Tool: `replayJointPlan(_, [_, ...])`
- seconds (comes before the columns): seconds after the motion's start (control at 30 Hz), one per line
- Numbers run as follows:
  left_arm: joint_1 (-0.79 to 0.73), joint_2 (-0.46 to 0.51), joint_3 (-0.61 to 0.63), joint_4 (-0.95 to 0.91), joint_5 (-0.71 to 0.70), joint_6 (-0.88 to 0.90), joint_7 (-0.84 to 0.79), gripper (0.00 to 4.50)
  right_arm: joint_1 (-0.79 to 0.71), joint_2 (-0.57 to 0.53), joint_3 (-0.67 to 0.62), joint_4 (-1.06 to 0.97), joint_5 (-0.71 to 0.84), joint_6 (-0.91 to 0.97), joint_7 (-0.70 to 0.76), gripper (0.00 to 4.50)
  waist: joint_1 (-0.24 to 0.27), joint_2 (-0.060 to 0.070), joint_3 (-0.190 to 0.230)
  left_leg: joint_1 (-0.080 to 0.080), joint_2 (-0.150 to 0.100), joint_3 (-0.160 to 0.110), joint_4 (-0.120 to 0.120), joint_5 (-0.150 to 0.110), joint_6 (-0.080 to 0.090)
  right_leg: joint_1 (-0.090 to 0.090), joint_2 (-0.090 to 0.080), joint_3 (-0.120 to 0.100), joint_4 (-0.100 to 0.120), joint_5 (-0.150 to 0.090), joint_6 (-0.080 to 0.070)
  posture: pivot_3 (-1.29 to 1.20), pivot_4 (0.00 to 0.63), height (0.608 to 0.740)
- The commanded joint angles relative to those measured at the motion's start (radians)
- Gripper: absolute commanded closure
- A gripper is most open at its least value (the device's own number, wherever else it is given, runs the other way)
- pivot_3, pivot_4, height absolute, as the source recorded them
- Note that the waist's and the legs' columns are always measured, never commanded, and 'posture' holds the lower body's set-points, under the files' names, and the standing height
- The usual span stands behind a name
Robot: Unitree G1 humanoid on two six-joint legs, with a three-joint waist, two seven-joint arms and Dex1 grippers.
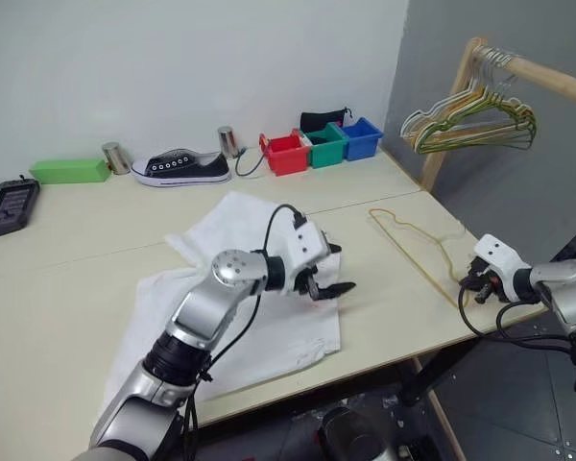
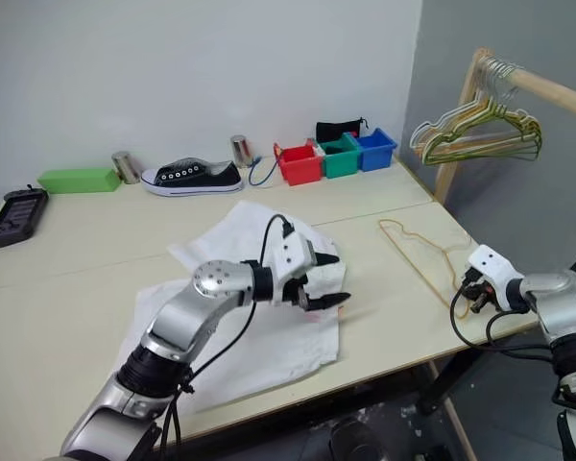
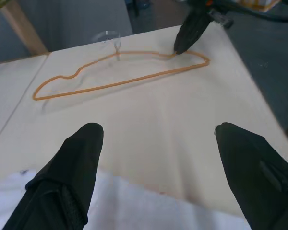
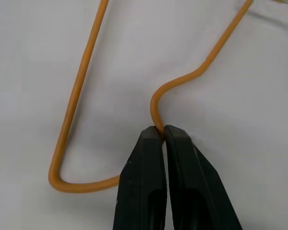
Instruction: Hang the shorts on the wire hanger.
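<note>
The white shorts [image 1: 232, 223] lie crumpled on the table, left of centre. My left gripper [image 1: 334, 271] hovers over their right edge, its two black fingers [image 3: 81, 158] spread wide open with nothing between them. To the right, the thin yellow-orange wire hanger [image 1: 413, 252] lies flat on the tabletop near the right edge. My right gripper [image 1: 468, 288] is shut on the wire hanger [image 4: 81, 81], near the hanger's closest corner, and the wire runs in between the closed tips [image 4: 161, 134]. The left wrist view also shows the hanger [image 3: 110, 84] and the right gripper [image 3: 180, 48] on it.
A wooden rack at the right carries a bunch of hangers [image 1: 480, 120]. Along the back wall stand a black sneaker [image 1: 182, 166], red [image 1: 286, 154], green [image 1: 326, 144] and blue [image 1: 361, 137] bins, a green box [image 1: 69, 170] and a black device [image 1: 10, 205]. The table's right edge [image 1: 480, 322] is close to my right gripper.
</note>
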Motion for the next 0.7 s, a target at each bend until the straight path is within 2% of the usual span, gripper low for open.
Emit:
replayJointPlan(0.03, [-0.08,0.059,0.111,0.067,-0.036,-0.043,-0.048,0.54,-0.064,-0.046,0.03,-0.072,-0.139,-0.27,-0.114,4.48,-0.002,0.0,0.0,0.0,0.0,0.0,-0.001,0.0,0.0,0.0,0.0,0.0,0.0,0.0,0.0,-0.35,0.041,0.74])
replayJointPlan(0.13, [-0.171,0.123,0.201,0.164,-0.106,-0.023,-0.134,0.54,-0.113,-0.047,0.107,-0.062,-0.308,-0.494,-0.263,4.48,-0.003,0.0,0.0,0.0,0.0,0.0,-0.002,0.0,0.0,0.0,0.0,0.0,0.0,0.0,0.0,-0.35,0.036,0.74])
replayJointPlan(0.27, [-0.251,0.214,0.23,0.269,-0.166,0.0,-0.295,0.54,-0.198,-0.016,0.167,-0.042,-0.476,-0.678,-0.456,4.48,0.001,0.001,0.0,-0.002,0.0,0.001,-0.005,0.0,0.0,-0.004,0.0,0.0,0.0,0.0,0.001,-0.33,0.03,0.74])
replayJointPlan(0.33, [-0.299,0.237,0.231,0.33,-0.174,0.018,-0.349,0.54,-0.254,0.003,0.191,-0.037,-0.555,-0.748,-0.548,4.48,0.002,0.001,0.0,-0.002,0.0,0.001,-0.007,0.0,0.0,-0.004,0.0,0.001,0.001,0.004,0.006,-0.33,0.028,0.74])
replayJointPlan(0.53, [-0.378,0.277,0.15,0.49,-0.095,-0.04,-0.487,0.54,-0.391,0.07,0.222,-0.001,-0.691,-0.841,-0.74,4.48,0.017,0.001,0.0,-0.002,-0.001,0.001,-0.013,0.0,0.0,-0.007,0.0,0.001,0.001,0.003,0.006,-0.32,0.016,0.74])
replayJointPlan(0.7, [-0.389,0.275,0.118,0.56,-0.038,-0.107,-0.526,0.54,-0.422,0.105,0.225,-0.02,-0.721,-0.87,-0.792,4.48,0.037,0.001,-0.001,-0.002,-0.001,0.001,-0.014,0.0,0.0,-0.007,0.0,0.001,0.001,0.003,0.006,-0.32,0.009,0.74])
